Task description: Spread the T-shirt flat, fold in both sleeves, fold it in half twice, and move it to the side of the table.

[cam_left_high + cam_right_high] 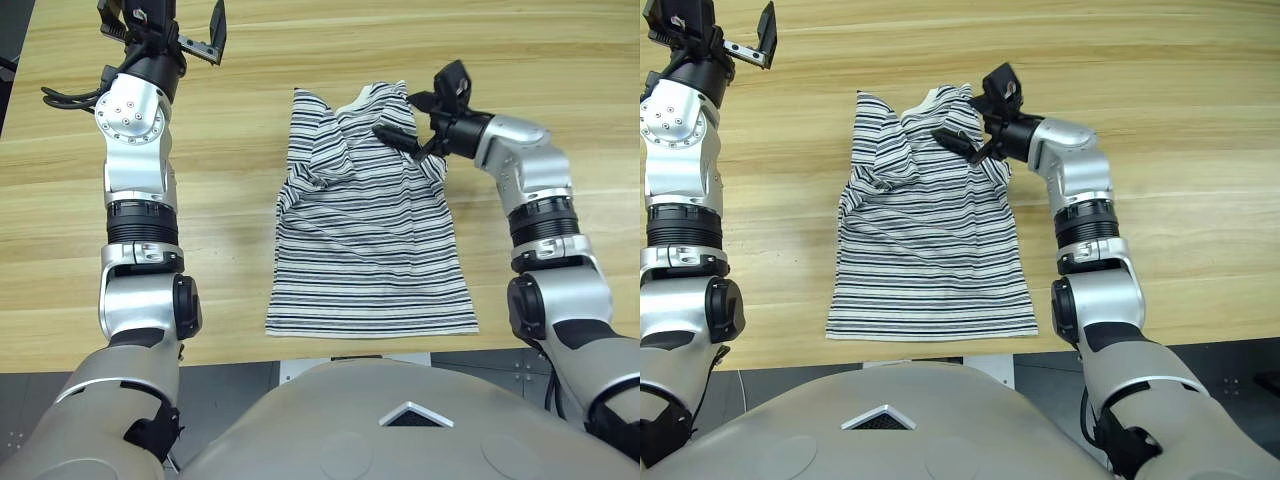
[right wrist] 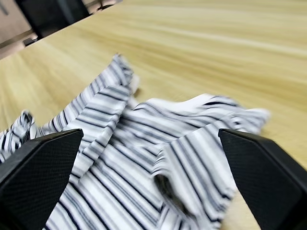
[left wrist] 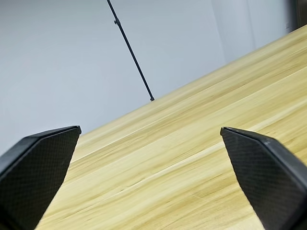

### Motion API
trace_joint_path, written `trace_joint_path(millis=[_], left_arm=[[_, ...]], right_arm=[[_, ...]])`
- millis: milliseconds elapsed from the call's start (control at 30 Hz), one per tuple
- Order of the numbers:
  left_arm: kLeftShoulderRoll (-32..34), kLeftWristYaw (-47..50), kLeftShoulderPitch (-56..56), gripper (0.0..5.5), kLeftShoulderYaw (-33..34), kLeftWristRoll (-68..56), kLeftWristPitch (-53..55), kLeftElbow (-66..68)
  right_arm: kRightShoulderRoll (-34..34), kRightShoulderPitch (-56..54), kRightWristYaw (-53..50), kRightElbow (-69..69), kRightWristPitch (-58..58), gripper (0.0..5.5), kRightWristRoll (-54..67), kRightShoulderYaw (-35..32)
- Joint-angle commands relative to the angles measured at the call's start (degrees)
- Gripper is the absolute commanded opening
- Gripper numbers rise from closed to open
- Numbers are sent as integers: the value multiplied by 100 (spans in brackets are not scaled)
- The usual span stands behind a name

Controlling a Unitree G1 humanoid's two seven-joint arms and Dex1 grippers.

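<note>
Your right fingers (image 2: 38, 172) sit wide open, gripping nothing, over bunched collar end of T-shirt (image 1: 370, 250) at ctr of surface (image 1: 560, 60), prob. to smooth it; left fingers (image 3: 33, 167) open too, parked clear.

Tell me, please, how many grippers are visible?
2. The left gripper hangs open over bare table, left of the T-shirt; the right gripper sits open at the shirt's far right corner.

The T-shirt (image 1: 370, 250) is striped black and white; the table (image 1: 560, 60) is pale wood grain.
</note>
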Motion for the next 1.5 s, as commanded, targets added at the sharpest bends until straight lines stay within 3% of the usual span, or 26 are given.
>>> trace_joint_path(millis=[33,133,300,500,667,1000,1267,1500], left_arm=[[-37,-17,-82,550,-9,-9,33,81],[-64,-22,-115,550,-26,-3,23,116],[-72,-34,-106,550,-31,8,15,110],[-59,-51,-81,550,-36,12,52,50],[-32,-77,-45,550,-23,-1,96,-54],[-49,-98,-38,550,-23,-6,160,-145],[-46,-94,-23,550,-20,-1,171,-153],[-56,-86,-11,550,-22,2,162,-113]], right_arm=[[-321,-521,98,658,178,519,359,-520],[-574,-754,-462,1603,-501,519,19,-583],[-867,-480,-1466,2548,-2166,519,-1524,450],[-844,226,-830,2215,-3159,519,-2040,1123],[-917,858,-320,958,-3042,519,-1807,1187],[-1065,1572,-341,-947,-2234,519,-1699,1160],[-1179,1365,-1045,-1087,-2216,519,-2133,1144],[-1035,1171,-985,-1028,-2196,519,-2031,1226]])
